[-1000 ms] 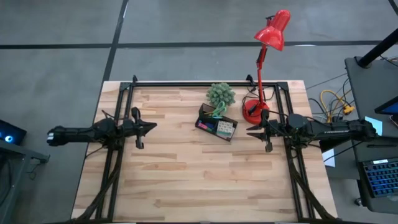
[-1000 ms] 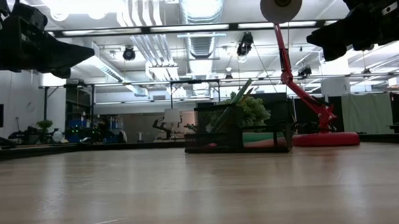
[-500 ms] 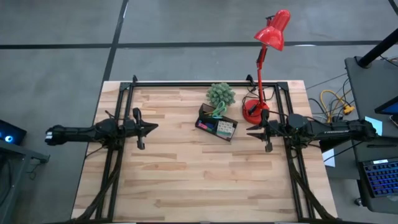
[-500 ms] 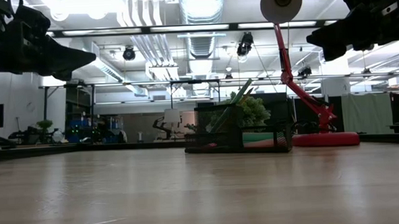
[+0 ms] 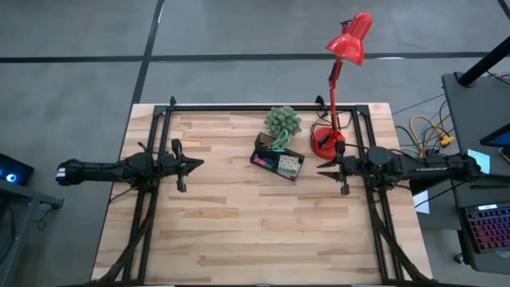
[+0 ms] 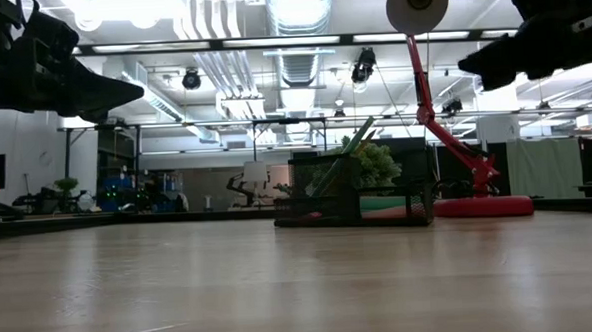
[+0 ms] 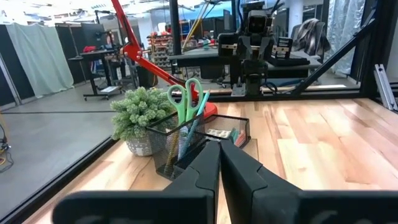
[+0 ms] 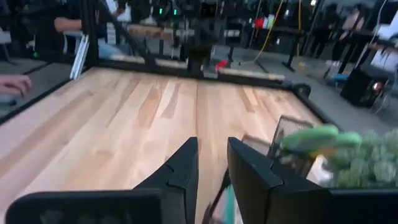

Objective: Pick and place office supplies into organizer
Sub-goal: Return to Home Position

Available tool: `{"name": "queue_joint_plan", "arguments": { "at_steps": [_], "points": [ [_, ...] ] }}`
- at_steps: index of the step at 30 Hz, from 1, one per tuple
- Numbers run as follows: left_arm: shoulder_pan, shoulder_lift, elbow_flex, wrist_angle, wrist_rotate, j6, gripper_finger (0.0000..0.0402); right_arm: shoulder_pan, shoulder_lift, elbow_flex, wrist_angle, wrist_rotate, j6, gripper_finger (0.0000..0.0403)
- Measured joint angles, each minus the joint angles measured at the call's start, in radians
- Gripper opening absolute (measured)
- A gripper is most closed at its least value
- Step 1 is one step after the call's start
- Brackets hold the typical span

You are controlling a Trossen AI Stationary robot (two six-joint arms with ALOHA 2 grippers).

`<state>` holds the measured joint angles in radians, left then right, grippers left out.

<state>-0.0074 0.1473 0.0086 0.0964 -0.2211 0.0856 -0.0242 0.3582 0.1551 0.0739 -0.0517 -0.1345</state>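
The black mesh organizer (image 5: 268,153) stands on the table's far middle, in front of the spiky plant. Green-handled scissors (image 7: 185,95) and a teal pen (image 7: 200,107) stand upright in its tall cup. A white dotted cube (image 5: 289,165) and pink and green pieces lie in its low compartments. My left gripper (image 5: 199,163) hovers shut above the table, left of the organizer, pointing at it (image 7: 219,152). My right gripper (image 5: 320,169) hovers to the organizer's right, its fingers apart (image 8: 211,155) and empty. Both grippers hang high in the low view (image 6: 133,91) (image 6: 467,60).
A red desk lamp stands with its round base (image 5: 324,143) just behind my right gripper, and its head (image 5: 351,37) reaches past the far edge. The plant (image 5: 283,121) sits against the organizer's far side. Bare wood (image 5: 255,231) spreads over the table's near half.
My right gripper has barely moved. My left gripper has crept a little toward the organizer. The organizer and its contents have stayed put.
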Motion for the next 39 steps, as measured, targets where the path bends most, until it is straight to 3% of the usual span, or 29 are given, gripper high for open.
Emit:
{"name": "queue_joint_plan", "arguments": {
  "at_steps": [6, 13, 25, 33, 39],
  "points": [
    [0.0, 0.012, 0.0, -0.001, 0.0, 0.0, 0.0, 0.0, -0.115, 0.0, -0.212, -0.008, 0.09, 0.0084],
    [0.001, 0.016, 0.0, 0.0, 0.0, 0.0, 0.0, 0.0, -0.361, 0.0, -0.237, -0.001, 0.086, 0.0079],
    [0.0, 0.029, 0.0, 0.0, 0.005, 0.0, 0.0, 0.0, -0.357, 0.024, -0.237, -0.007, 0.161, 0.0072],
    [0.0, 0.027, 0.0, -0.002, 0.006, 0.0, 0.0, 0.0, -0.349, 0.024, -0.16, 0.0, 0.084, 0.0083],
    [0.0, 0.027, 0.0, 0.001, 0.006, 0.0, 0.0, 0.0, -0.348, 0.024, -0.167, 0.0, 0.213, 0.0081]
  ]
}}
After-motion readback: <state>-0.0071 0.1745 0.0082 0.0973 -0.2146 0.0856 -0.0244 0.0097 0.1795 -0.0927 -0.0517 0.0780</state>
